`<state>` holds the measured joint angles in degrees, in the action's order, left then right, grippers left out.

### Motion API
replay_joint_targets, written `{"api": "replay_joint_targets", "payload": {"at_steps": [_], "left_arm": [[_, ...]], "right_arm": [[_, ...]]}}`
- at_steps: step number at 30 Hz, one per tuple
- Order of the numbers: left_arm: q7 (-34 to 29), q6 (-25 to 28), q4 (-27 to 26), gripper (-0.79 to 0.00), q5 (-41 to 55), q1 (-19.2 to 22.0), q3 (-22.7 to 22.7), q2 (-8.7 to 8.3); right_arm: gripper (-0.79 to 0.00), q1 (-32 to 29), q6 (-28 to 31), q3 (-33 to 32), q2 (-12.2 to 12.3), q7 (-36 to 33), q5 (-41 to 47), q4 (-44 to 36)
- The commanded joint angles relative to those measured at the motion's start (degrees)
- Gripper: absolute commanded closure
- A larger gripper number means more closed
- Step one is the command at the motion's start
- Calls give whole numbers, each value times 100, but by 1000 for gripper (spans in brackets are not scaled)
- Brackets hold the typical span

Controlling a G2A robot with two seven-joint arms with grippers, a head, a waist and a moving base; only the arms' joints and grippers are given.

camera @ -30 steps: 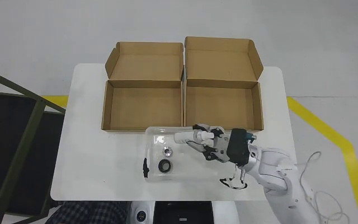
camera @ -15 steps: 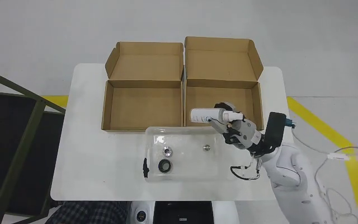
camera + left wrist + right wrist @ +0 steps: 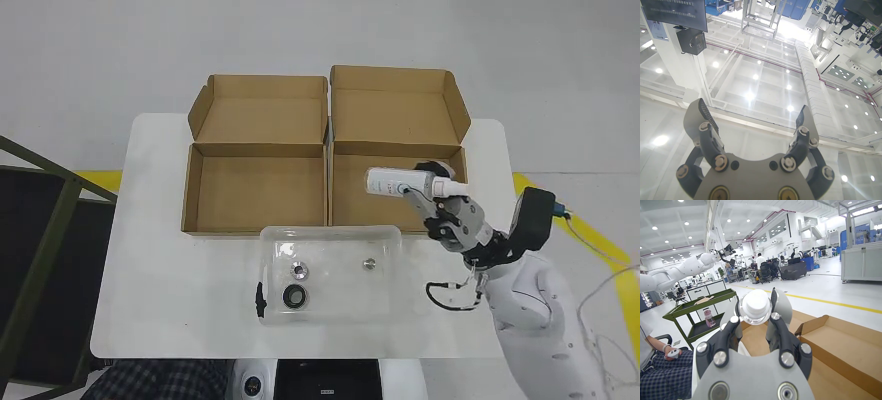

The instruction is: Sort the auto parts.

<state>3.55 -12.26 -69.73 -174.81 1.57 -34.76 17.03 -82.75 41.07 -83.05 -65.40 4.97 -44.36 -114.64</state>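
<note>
1 white worktop point(image 3: 160, 300) is seen carrying everything. 2 open cardboard boxes are set side by side along the far edge of the clear tray point(image 3: 335, 305), their flaps folded back away from it. The left box point(image 3: 255, 195) stands beyond the tray's far left part and the right box point(image 3: 350, 200) point(image 3: 838, 344) beyond its far right part. Whether the boxes touch the tray cannot be told.

The tray lies near the worktop's near edge. The right pincer point(image 3: 428, 184) point(image 3: 755, 300) is held above the right box, beyond the tray's far right corner, and is clenched around 1 white bottle point(image 3: 385, 182) point(image 3: 757, 308). The bottle is gripped near its capped end and lies roughly level, with its body pointing toward the left box and its cap toward the wrist.

The left pincer point(image 3: 753, 109) is released, with its ridged pads point(image 3: 707, 115) well apart and nothing between them. It is pointed up at a ceiling, and its place relative to the tray cannot be told.

4 small parts are left at the tray. 1 black ring point(image 3: 295, 296) lies inside, in the near left part. 1 small metal piece point(image 3: 299, 270) lies just beyond the ring. Another small metal piece point(image 3: 369, 264) lies right of the tray's middle, well apart from the other 2. 1 thin black piece point(image 3: 259, 299) is seen at the tray's left wall; whether it is inside or outside cannot be told.
</note>
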Motion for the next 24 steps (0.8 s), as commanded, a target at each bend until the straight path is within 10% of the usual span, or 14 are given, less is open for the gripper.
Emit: {"api": "replay_joint_targets", "payload": {"at_steps": [1,24], "left_arm": [[0,0,0,-785,0,0,0,0],[0,0,0,-785,0,0,0,0]], "right_arm": [[0,-15,33,-7,-1,40,-7,3],[0,149,-852,533,-32,-758,-1519,121]]}}
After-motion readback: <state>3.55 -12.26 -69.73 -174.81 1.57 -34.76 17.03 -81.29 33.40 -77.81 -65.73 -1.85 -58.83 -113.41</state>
